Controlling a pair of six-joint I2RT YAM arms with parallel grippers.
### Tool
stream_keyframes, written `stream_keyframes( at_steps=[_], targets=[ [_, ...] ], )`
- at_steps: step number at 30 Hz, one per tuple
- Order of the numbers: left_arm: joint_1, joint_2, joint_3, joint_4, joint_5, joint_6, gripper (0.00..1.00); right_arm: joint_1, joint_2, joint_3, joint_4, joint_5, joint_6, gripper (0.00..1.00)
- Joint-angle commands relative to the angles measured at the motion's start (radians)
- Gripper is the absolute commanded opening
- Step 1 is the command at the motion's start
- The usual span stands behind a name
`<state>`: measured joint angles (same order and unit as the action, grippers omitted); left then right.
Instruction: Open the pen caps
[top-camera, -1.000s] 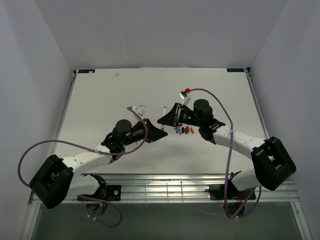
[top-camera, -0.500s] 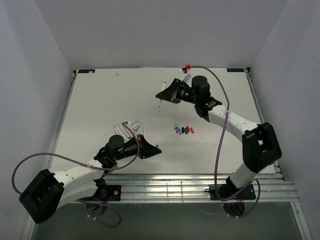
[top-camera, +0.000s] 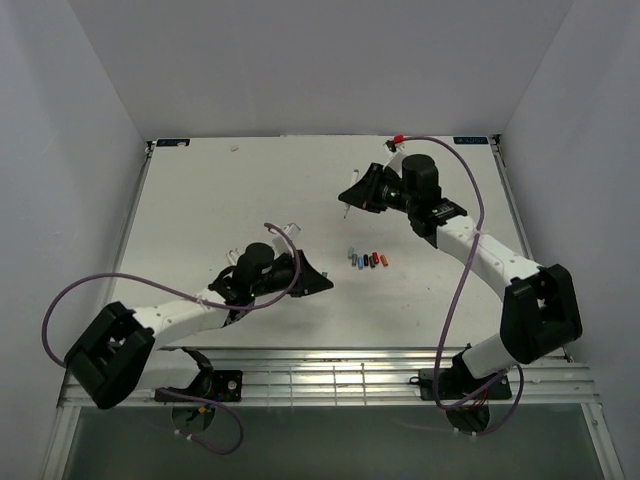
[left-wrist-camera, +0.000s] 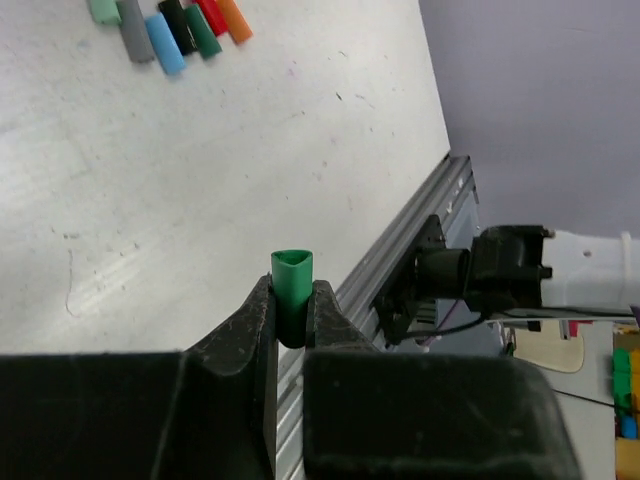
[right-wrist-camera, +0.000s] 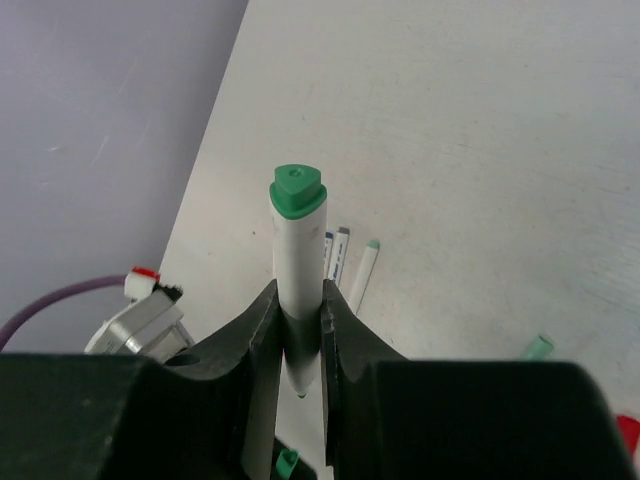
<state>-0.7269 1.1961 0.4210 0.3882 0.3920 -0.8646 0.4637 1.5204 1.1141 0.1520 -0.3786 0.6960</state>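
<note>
Overhead, the two arms are reaching out over the white surface (top-camera: 200, 200), well apart from one another. The left pincer (top-camera: 322, 284) is hanging near the front edge and the right pincer (top-camera: 347, 196) is sitting further back. From that height, whatever either one is carrying is too small to make out. Between them, closer to the right arm, a short row of caps (top-camera: 367, 260) in several colours is lying side by side on the surface.

The left wrist camera is supplying what the top view is missing. The left pincer's jaws are pressing together on a green cap (left-wrist-camera: 292, 275), which is standing upright between the fingertips with its triangular end facing the lens. The cap is being held above the surface and well apart from the row of caps, which is showing in the upper left corner of this view.

The right wrist camera is showing the right pincer pinching a white pen (right-wrist-camera: 297, 240) by its barrel. The pen's green triangular end is pointing toward the lens and its tapered end is poking out below the jaws. Beyond it, three loose pens (right-wrist-camera: 340, 255) are lying close together on the surface.
</note>
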Motion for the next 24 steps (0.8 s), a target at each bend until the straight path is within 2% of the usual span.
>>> stream_keyframes(
  at_steps=[1,9,18,21,24],
  targets=[
    [0.001,0.129,0.134,-0.101,-0.079,0.062,0.0,-0.034,-0.161,-0.049,-0.066,0.06,-0.108,0.08],
    [0.009,0.449,0.375,-0.181,-0.104,0.145,0.02,-0.175,-0.31,-0.175,-0.103,0.0,-0.145,0.08],
    [0.073,0.579,0.481,-0.219,-0.067,0.161,0.03,-0.255,-0.353,-0.266,-0.098,-0.037,-0.164,0.08],
    [0.087,0.615,0.512,-0.219,-0.038,0.171,0.05,-0.264,-0.35,-0.273,-0.097,-0.042,-0.165,0.08],
    [0.093,0.655,0.544,-0.222,-0.009,0.17,0.13,-0.269,-0.344,-0.283,-0.097,-0.046,-0.168,0.08]
  ],
)
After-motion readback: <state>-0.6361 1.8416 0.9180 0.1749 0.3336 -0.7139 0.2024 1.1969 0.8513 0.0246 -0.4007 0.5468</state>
